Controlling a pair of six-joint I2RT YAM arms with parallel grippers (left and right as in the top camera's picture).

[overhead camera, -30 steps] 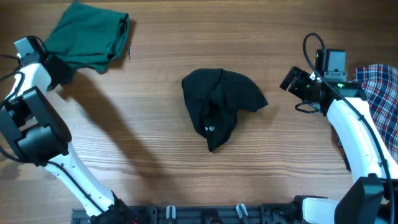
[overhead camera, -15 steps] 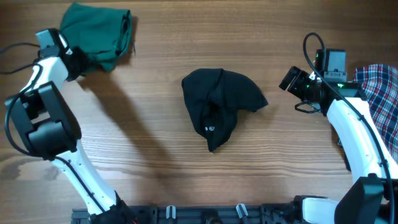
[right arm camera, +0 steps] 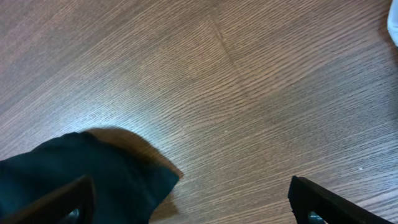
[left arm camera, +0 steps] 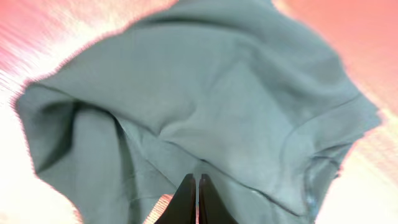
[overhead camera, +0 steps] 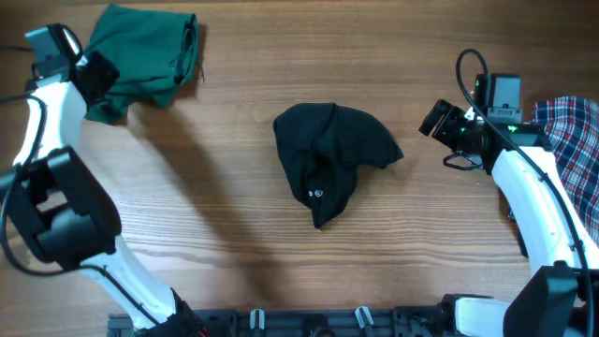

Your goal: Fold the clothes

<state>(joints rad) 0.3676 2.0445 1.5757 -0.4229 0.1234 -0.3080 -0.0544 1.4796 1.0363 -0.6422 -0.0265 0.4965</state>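
The clothes, a crumpled black garment with a small white mark, lie in a heap at the table's middle. Their right corner shows in the right wrist view. My right gripper is open and empty, hovering just right of that corner; in the right wrist view its fingers stand wide apart, with the corner next to the left finger. My left gripper is far away at the back left, over a green garment. In the left wrist view its fingers are pressed together with no cloth seen between them.
The green garment lies bunched at the back left corner and fills the left wrist view. A red, white and blue plaid garment lies at the right edge behind my right arm. Bare wood table surrounds the black garment.
My left arm swung right, then back to the left by the green garment, whose left part has bunched up toward the right. The right arm and black garment have not moved.
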